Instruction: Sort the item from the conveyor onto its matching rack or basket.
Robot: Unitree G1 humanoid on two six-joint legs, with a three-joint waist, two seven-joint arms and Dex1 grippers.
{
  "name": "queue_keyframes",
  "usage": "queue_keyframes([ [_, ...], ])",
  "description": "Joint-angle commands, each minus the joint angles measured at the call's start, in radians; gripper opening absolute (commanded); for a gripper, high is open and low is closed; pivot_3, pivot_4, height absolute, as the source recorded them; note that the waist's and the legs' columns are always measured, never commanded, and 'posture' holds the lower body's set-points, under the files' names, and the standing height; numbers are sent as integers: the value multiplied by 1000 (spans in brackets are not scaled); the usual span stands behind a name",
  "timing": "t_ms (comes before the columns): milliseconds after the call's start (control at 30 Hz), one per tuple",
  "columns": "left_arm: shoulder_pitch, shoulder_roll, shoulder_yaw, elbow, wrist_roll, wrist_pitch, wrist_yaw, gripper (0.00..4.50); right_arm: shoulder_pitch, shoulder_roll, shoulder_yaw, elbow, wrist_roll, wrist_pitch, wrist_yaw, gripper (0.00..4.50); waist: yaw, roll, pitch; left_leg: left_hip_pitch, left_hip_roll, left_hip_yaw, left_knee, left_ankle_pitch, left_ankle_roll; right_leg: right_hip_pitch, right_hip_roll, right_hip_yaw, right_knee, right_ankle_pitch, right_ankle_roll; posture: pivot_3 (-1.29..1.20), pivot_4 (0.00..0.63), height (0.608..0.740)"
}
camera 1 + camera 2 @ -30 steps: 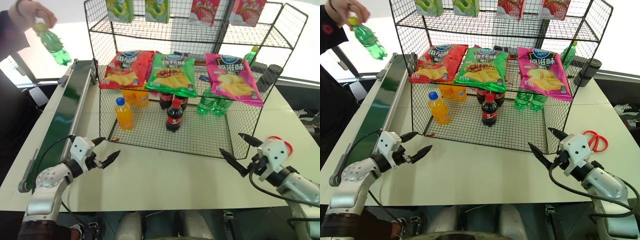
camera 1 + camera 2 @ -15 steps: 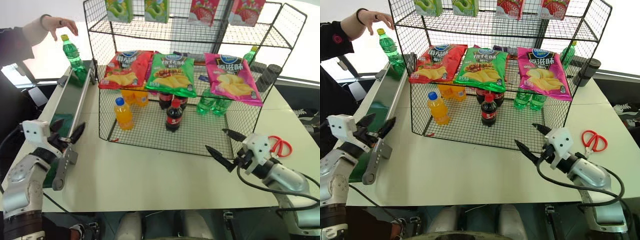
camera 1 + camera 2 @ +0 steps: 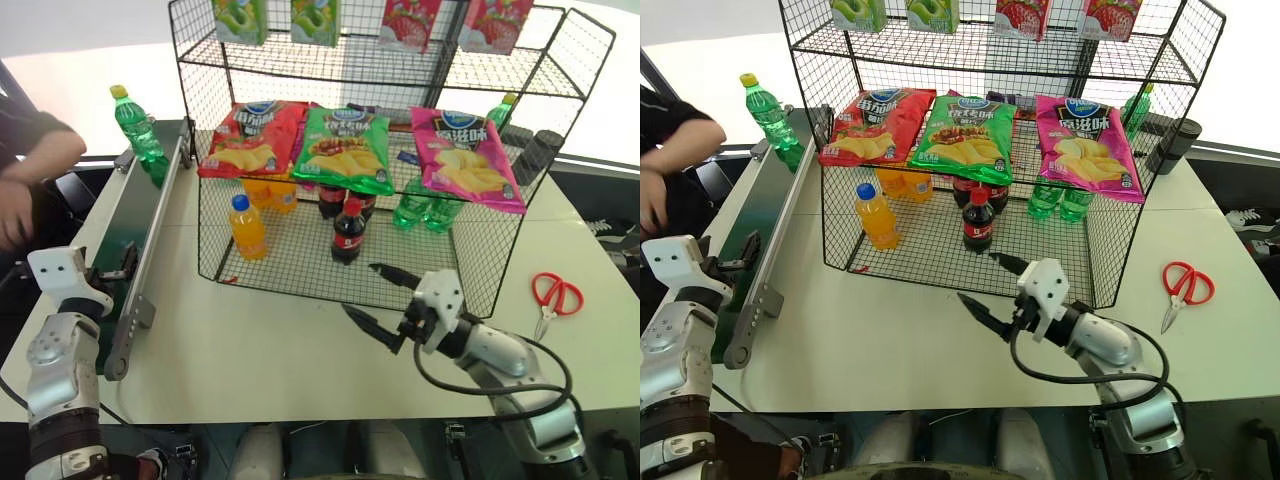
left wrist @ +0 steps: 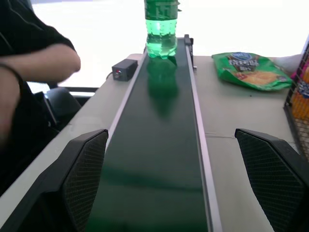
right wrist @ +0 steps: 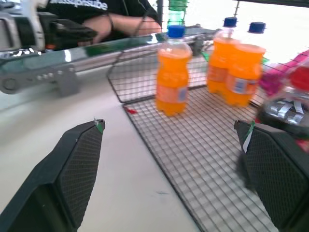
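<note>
Green plastic is what I'm after here: from the head view the soda bottle (image 3: 136,123) stands upright at the far end of the conveyor (image 3: 125,235), well away from my left gripper (image 3: 105,272), which sits over the near end with its fingers spread wide and nothing in them. The right gripper (image 3: 383,297) hovers just in front of the rack (image 3: 345,262), also released and empty, and a person's arm (image 3: 35,165) is off to the left. From the left wrist view the bottle (image 4: 161,26) lines up right down the belt between my fingers (image 4: 86,169). I'd keep the gripper level and centred, wait for the bottle to arrive, then close around its body below the cap.
</note>
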Motion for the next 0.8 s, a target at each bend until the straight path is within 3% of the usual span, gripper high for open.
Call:
queue_keyframes([
  [33,-7,-3,15,-3,11,-45,18,4500,-9,0,17,-54,25,58,-12,4465,0,0,0,0,0,0,0,0,0,0,0,0,0,0,0,0,150,740],
  [800,3,-33,24,51,-9,-110,26,4500,-20,0,82,-21,4,-2,47,4465,-1,0,0,0,-1,0,-1,0,0,-1,-5,0,0,-1,-2,0,150,740],
])
